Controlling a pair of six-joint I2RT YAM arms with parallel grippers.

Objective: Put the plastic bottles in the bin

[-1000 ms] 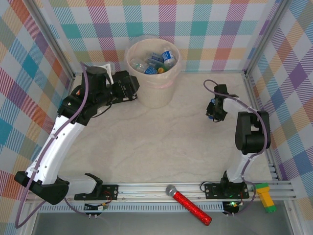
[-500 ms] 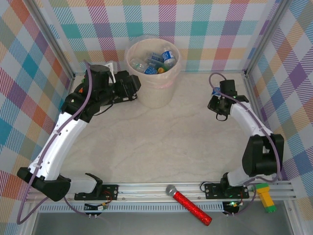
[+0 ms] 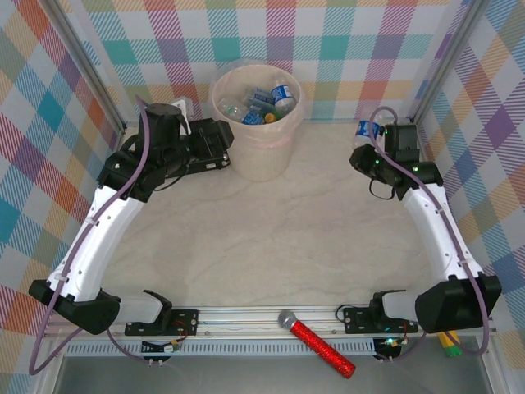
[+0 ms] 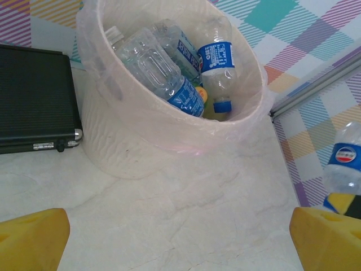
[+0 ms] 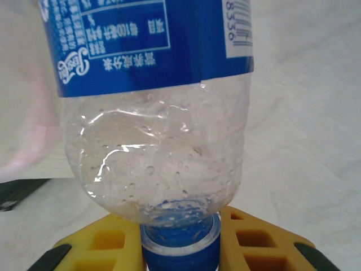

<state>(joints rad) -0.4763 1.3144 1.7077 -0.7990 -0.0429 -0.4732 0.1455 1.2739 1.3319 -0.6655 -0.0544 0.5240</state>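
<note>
Right gripper (image 5: 180,248) of mine hangs near the table's (image 3: 271,238) far right corner. My left gripper (image 4: 180,243), spread wide, sits beside the bin (image 3: 258,160) at the far edge. Several bottles (image 3: 264,103) lie inside it, and my right pinches one blue-labelled bottle (image 5: 158,141) by its capped end.

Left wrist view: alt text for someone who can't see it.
A beige bin holds clear, blue-labelled plastic bottles, a black case at its left. Another bottle shows at the right edge. Fingers of the open left end effector flank the foreground.
</note>
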